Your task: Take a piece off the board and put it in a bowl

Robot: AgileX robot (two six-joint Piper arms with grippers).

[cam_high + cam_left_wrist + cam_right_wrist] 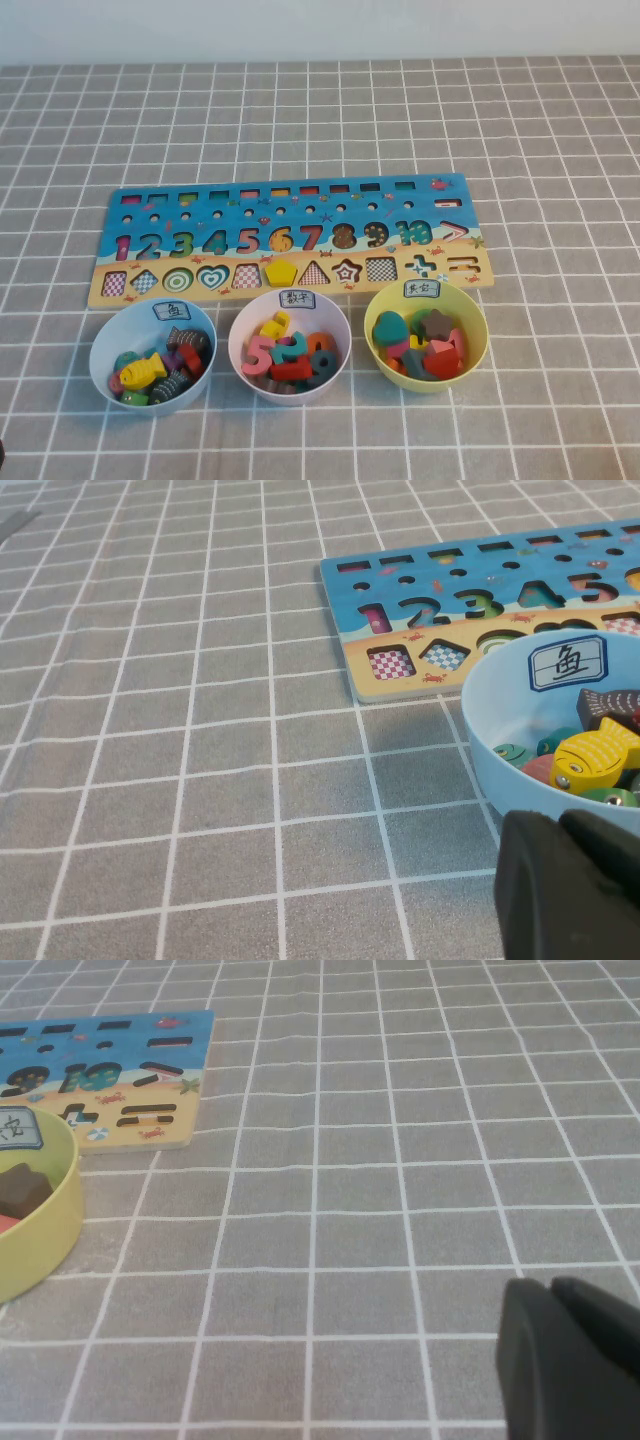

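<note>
The yellow pentagon piece [281, 271] lies in its slot on the tan strip of the long blue number board [290, 203]. The yellow-green bowl [424, 384], with a white label on its rim, stands in front of the board's right end and holds several shape blocks. Neither gripper shows in the high view. My left gripper [565, 825] is shut and empty, low beside the light blue bowl. My right gripper [552, 1290] is shut and empty over bare cloth, to the right of the yellow-green bowl [45, 1230]. The board's ends show in both wrist views [450, 580] [110, 1050].
A light blue bowl [96, 360] of fish pieces and a pale pink bowl [236, 350] of number pieces stand in front of the board's left and middle. The blue bowl [500, 770] is close to my left gripper. A grey checked cloth [540, 150] covers the table.
</note>
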